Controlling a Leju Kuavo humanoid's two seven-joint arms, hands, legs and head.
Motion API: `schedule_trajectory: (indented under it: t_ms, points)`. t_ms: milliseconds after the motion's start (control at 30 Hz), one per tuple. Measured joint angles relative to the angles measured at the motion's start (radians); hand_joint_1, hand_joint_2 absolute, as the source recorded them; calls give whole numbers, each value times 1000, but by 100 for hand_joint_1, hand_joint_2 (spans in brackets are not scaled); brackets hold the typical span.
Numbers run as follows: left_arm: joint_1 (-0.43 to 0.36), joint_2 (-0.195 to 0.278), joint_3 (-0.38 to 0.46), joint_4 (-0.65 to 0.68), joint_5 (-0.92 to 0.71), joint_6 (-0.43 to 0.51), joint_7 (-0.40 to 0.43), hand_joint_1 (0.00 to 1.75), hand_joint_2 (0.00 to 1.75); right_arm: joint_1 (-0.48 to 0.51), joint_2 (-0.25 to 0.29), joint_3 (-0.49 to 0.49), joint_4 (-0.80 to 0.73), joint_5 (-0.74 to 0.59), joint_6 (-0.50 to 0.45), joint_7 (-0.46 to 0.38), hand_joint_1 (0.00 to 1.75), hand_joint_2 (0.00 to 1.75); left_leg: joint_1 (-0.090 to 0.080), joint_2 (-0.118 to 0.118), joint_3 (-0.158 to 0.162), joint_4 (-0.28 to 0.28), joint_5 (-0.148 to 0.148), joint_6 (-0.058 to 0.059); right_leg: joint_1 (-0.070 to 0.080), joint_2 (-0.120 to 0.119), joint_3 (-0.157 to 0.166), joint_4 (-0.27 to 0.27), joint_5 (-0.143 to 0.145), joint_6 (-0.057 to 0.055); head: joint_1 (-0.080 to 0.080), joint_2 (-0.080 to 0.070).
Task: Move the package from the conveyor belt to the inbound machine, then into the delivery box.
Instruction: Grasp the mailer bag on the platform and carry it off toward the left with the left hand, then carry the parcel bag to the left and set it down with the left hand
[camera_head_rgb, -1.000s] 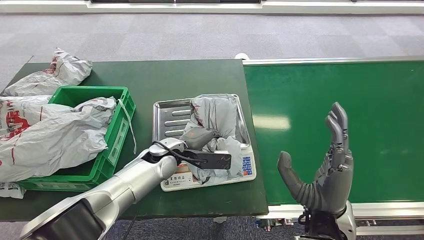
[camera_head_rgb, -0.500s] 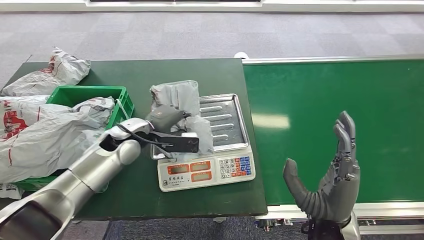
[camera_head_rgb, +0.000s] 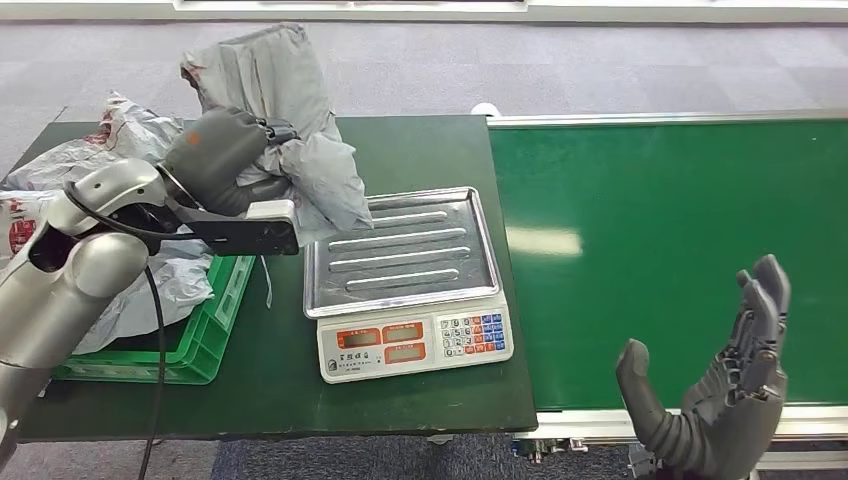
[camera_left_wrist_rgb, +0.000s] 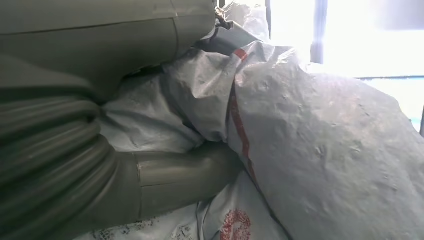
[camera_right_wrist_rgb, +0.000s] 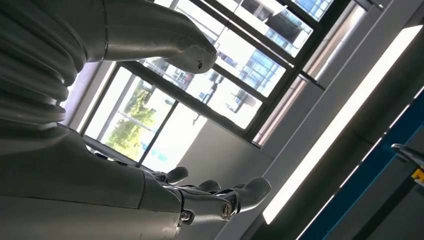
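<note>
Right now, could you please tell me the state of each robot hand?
Left robot hand: holding the grey package, lifted above the table.
Right robot hand: open, holding nothing, fingers spread beside the conveyor belt.

the head view looks forward and down from high on the body over the table (camera_head_rgb: 400, 150), scale (camera_head_rgb: 410, 290) and belt (camera_head_rgb: 680, 240). the left wrist view sits very close behind the left hand (camera_left_wrist_rgb: 75, 150), pressed against the package (camera_left_wrist_rgb: 325, 150) the head view also shows. the right wrist view faces upward past the right hand (camera_right_wrist_rgb: 150, 195) toward windows (camera_right_wrist_rgb: 210, 100).
</note>
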Motion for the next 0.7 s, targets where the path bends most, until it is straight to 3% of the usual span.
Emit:
schedule_trajectory:
  t_ms: [167, 267, 400, 500, 700]
  points:
    - [-91, 91, 59, 6, 5, 33, 34, 175, 175, 79, -11, -31, -28, -15, -30, -28, 0, 175, 0, 4, 0, -1, 0, -1, 1, 3, -1, 0, 0, 0, 0, 0]
    - [-105, 164, 94, 59, -5, 96, 37, 175, 175, 117, -12, -49, -40, -18, -33, -38, 0, 175, 0, 6, 1, -2, -1, -2, 1, 7, -1, 0, 0, -1, 0, 0]
    - [-78, 260, 164, 193, -24, 216, 43, 175, 175, 161, -12, -70, -64, -1, -34, -33, 0, 175, 0, 9, 3, -3, -1, -3, 1, 10, -2, 1, -1, -3, -1, 0]
    - [-48, 313, 215, 303, -29, 249, 40, 175, 175, 175, -16, -79, -70, -3, -34, -31, 0, 175, 0, 10, 3, -3, -1, -4, 2, 10, -3, 1, -1, -3, 0, 0]
    - [38, 360, 295, 441, -36, 274, 45, 175, 175, 178, -30, -82, -70, -12, -34, -32, 0, 175, 0, 9, 2, -3, -1, -4, 1, 10, -2, 1, -2, -4, 0, 0]
